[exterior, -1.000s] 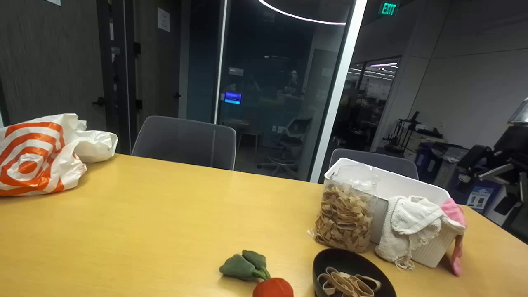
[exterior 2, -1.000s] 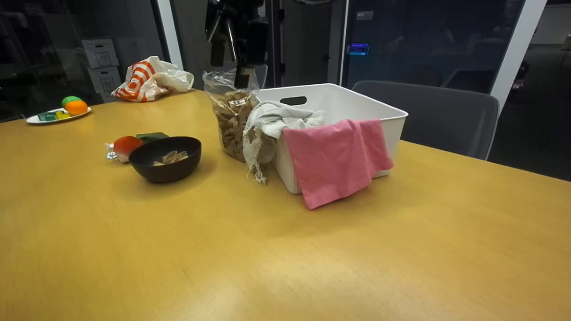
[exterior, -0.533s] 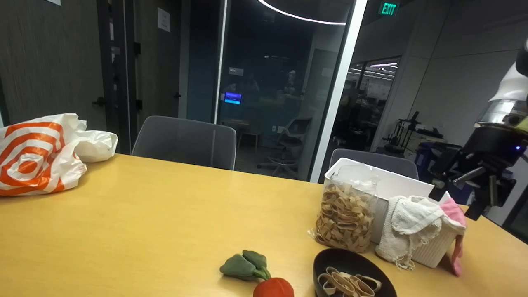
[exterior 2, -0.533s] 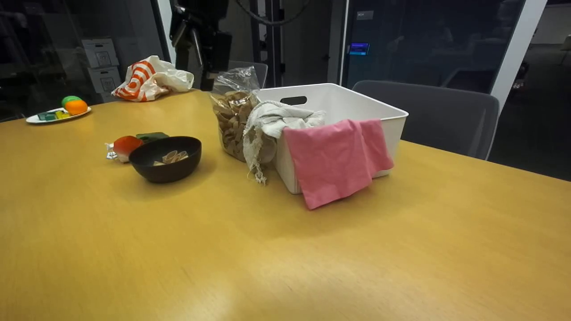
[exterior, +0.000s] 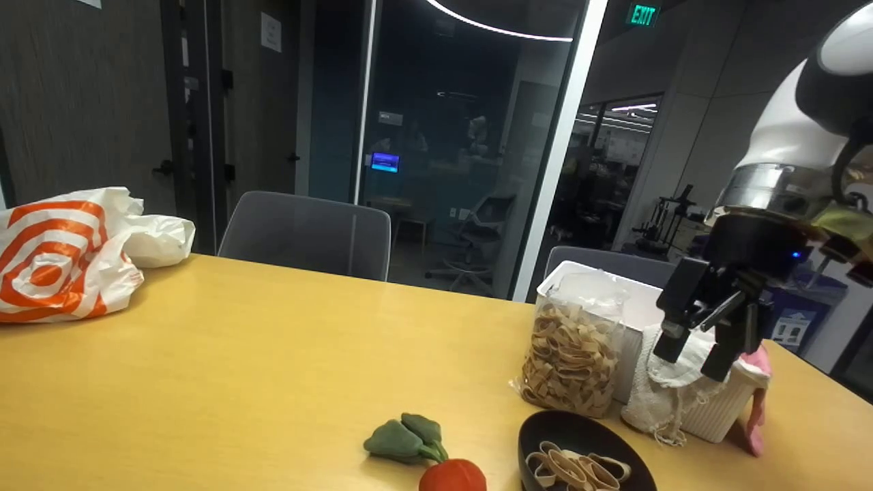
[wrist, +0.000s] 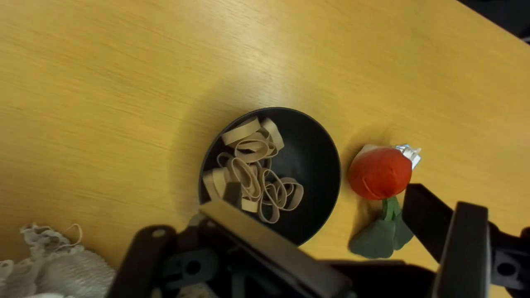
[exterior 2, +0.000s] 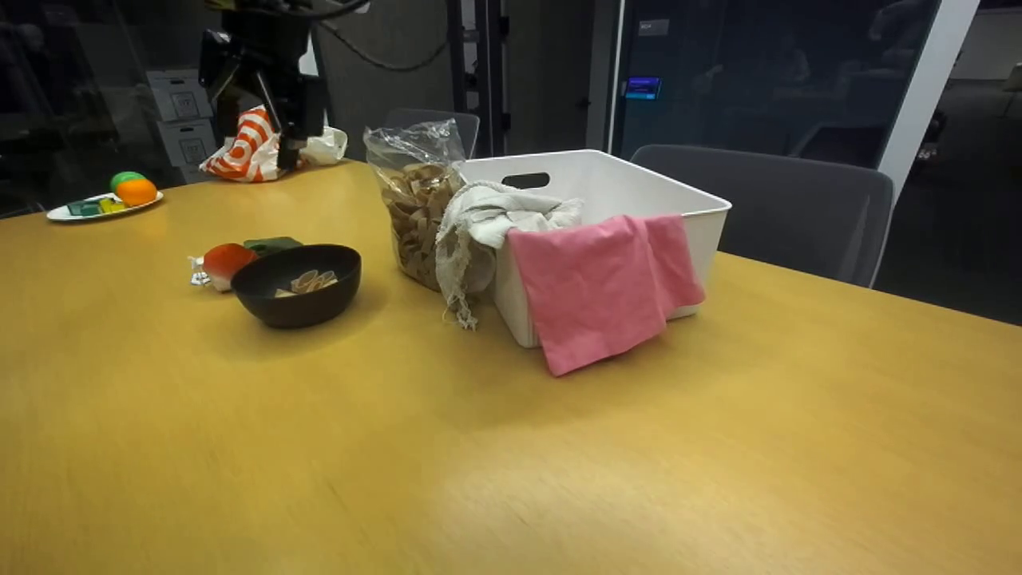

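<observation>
Light wood surface (exterior 2: 511,479) in front of me, dark glass wall (exterior: 464,95) behind, green EXIT sign (exterior: 642,14) lit up high. Jaws: spread wide, up over the surface, angled down. Nearest in wrist view: round black bowl (wrist: 316,165), upright on the surface, part of its edge hidden by one jaw. Wide tan rubber bands (wrist: 248,188) lie loose inside it, heaped to one side. Just beside the bowl: round red stuffed vegetable (wrist: 381,174), pale at the base, silvery-white tag (wrist: 409,155) sticking out, dull green leaves (wrist: 377,238) touching it. Other side of the bowl: fringed off-white knit cloth (exterior 2: 495,216), draped over the edge of a rectangular white plastic bin (exterior 2: 639,196). Plain pink cloth (exterior 2: 603,291) hangs over the same bin. Clear plastic bag of tan bands (exterior: 573,361) stands upright beside it. Further out, in an exterior view: flat white plate (exterior 2: 61,214) with an orange ball (exterior 2: 136,192), a green ball (exterior 2: 125,178), plus small yellow and dark-green pieces (exterior 2: 86,208). Crumpled white plastic bag with red-orange rings (exterior: 61,259) lies well apart from the bin, near a grey chair (exterior: 307,235).
</observation>
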Robot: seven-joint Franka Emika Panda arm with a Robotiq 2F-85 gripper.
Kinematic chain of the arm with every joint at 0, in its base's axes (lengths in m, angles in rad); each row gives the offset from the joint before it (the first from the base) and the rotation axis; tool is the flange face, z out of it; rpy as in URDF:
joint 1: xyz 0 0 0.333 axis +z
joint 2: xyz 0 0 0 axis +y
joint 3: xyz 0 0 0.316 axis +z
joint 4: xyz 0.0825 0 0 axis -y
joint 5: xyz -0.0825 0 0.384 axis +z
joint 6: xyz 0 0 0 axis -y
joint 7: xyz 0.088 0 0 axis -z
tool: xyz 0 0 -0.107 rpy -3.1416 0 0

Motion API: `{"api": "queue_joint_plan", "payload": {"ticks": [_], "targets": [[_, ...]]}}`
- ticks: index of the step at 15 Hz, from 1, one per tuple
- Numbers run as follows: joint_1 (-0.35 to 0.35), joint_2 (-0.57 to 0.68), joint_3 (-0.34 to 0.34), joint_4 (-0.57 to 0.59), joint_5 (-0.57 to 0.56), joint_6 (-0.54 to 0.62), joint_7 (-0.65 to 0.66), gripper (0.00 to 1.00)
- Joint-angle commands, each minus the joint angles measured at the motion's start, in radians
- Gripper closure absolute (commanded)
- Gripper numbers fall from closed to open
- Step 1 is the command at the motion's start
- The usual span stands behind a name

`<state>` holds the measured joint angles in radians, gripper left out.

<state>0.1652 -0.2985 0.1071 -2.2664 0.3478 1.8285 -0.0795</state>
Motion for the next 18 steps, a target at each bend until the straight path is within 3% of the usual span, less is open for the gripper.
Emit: {"api": "queue_joint_plan", "payload": {"ticks": [1, 7, 11, 12, 18], "targets": [[0.028, 0.011, 0.036, -0.051, -0.004, 0.105, -0.054, 0.0], [0.043, 0.066, 0.059, -0.127, -0.07, 0.324, -0.102, 0.0], [0.06, 0.086, 0.051, -0.146, -0.046, 0.32, -0.196, 0.0], [0.05, 0.094, 0.053, -0.145, -0.059, 0.307, -0.149, 0.0], [0.059, 0.131, 0.066, -0.164, -0.063, 0.356, -0.156, 0.0]]}}
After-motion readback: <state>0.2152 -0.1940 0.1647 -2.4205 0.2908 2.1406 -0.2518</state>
